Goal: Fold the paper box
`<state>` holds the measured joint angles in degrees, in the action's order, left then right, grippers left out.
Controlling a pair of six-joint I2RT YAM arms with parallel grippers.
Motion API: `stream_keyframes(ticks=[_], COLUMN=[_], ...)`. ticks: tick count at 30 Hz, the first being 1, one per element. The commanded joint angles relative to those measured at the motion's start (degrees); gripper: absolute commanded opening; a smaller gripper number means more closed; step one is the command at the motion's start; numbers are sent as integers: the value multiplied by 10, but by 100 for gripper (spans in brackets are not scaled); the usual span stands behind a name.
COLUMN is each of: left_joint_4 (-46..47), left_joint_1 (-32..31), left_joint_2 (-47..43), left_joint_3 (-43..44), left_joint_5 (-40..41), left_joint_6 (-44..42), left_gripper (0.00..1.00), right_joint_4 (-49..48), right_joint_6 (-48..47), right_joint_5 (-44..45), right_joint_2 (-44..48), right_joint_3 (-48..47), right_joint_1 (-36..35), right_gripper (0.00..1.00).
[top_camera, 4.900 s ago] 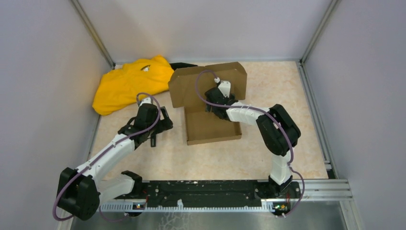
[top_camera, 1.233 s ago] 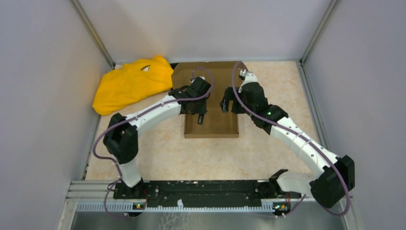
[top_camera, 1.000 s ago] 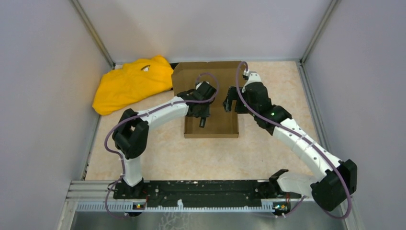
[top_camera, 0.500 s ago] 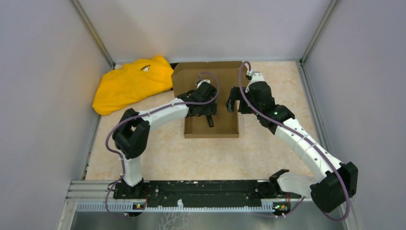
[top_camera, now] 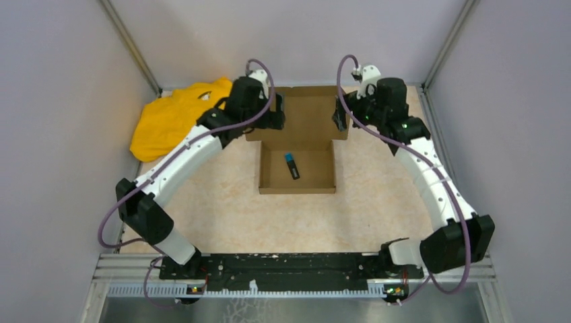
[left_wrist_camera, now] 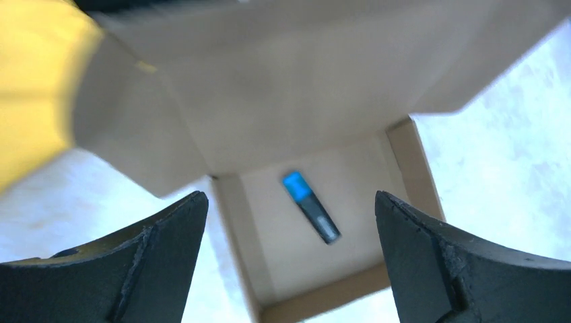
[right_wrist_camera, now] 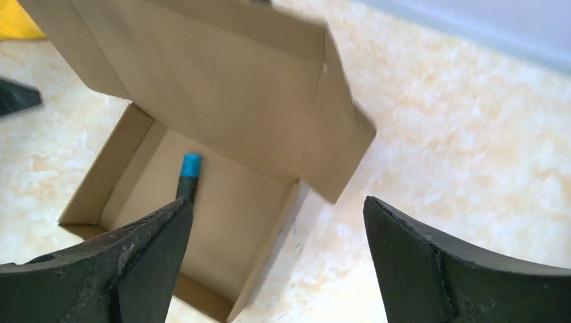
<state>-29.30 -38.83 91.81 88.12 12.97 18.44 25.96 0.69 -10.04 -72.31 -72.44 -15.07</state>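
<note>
The paper box (top_camera: 314, 176) is a shallow brown cardboard tray with its lid (top_camera: 303, 114) laid open toward the back wall. A dark marker with a blue cap (top_camera: 291, 165) lies on the tray floor. My left gripper (top_camera: 277, 116) hangs open above the lid's left side and holds nothing. Over the lid's right side, my right gripper (top_camera: 339, 118) is open and empty too. The left wrist view looks down past its gripper (left_wrist_camera: 289, 259) onto the lid (left_wrist_camera: 269, 94) and the marker (left_wrist_camera: 310, 215). The right wrist view shows its gripper (right_wrist_camera: 276, 266), the lid (right_wrist_camera: 202, 81) and the marker (right_wrist_camera: 187, 176).
A yellow cloth (top_camera: 168, 120) lies bunched at the back left, partly under the left arm, and shows as a yellow blur (left_wrist_camera: 34, 87) in the left wrist view. Grey walls close in the table on three sides. The arm bases' black rail (top_camera: 289, 269) runs along the near edge.
My left gripper has opened and the marker now lies loose in the tray. Both arms have risen and drawn back from the tray to the lid's far corners.
</note>
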Motion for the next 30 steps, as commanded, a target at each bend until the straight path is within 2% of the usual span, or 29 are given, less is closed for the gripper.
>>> stream_keyframes(ticks=[1,4,8,18,21,24,30], left_joint_4=[-89,-127,-133,-106,-101,-88,-69], left_joint_1=[81,121,135,136,138,143,157], left_joint_2=[24,49,62,67,66,63,74], left_joint_3=[85,145,163,133,124,115,114], left_joint_5=[-86,-90,-54,-63,-54,-62,-111], left_joint_6=[-103,-149,-205,-275,-287,-295,-316], left_gripper=[99,99,97,95,94,92,82], right_joint_4=[59,68,66,96,100,106,100], right_joint_6=[-145,-169,-201,-219,-217,-215,-214], right_joint_5=[-98,-118,-125,-169,-184,-192,-191], right_joint_2=[-74,-108,-143,-230,-242,-251,-252], right_joint_3=[-121,-155,-180,-260,-272,-282,-282], right_joint_1=[33,51,63,85,91,91,91], right_gripper=[95,93,92,81,71,64,58])
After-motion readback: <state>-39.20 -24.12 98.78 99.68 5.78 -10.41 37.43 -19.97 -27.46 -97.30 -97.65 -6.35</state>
